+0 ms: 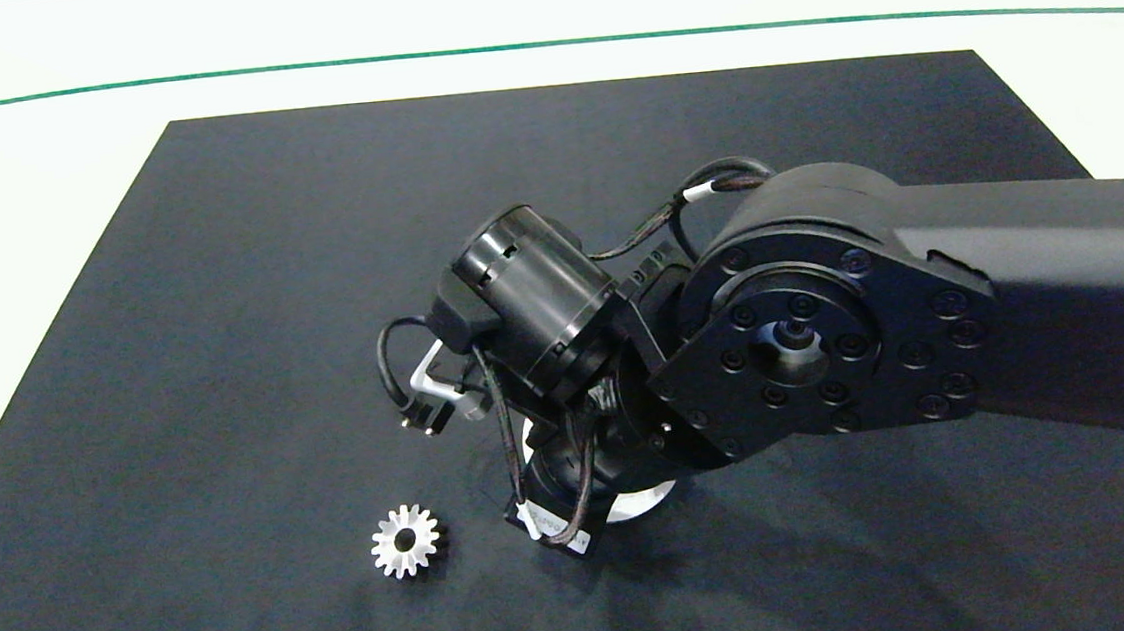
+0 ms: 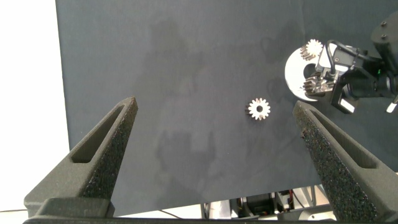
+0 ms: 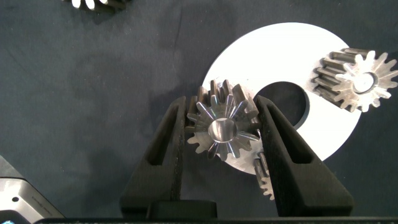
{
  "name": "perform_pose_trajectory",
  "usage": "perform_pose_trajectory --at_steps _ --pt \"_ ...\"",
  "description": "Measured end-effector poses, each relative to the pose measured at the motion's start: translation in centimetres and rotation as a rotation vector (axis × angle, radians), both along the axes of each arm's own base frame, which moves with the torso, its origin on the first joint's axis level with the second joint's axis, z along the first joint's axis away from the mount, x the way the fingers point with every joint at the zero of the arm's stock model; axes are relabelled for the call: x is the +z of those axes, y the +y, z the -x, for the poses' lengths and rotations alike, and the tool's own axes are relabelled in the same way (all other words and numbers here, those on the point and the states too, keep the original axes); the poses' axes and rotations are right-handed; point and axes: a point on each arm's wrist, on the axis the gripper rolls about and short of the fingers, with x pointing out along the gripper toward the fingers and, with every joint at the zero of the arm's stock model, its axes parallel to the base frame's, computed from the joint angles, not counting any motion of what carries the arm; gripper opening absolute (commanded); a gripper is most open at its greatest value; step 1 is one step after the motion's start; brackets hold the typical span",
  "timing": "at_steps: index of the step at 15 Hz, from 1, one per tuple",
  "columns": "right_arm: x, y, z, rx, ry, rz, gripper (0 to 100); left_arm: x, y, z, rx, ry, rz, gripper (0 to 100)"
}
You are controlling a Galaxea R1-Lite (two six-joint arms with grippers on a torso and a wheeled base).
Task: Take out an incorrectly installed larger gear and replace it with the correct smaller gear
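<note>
A large dark, matte, rectangular mat covered most of a pale white tabletop, its far edge straight and its side edges running toward the near corners. Beyond the mat, a thin green line curved gently across the white surface from side to side. The light was bright and even, and faint soft shadows lay on the mat.
</note>
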Motion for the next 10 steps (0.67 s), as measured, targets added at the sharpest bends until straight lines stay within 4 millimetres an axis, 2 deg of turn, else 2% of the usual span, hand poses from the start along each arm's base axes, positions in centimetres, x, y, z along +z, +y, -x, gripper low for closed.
perform_pose_trajectory --at_steps 10 --pt "-0.49 0.21 -0.57 -0.019 -0.015 0.005 19 0.02 0.01 0.02 -0.001 -0.001 0.000 100"
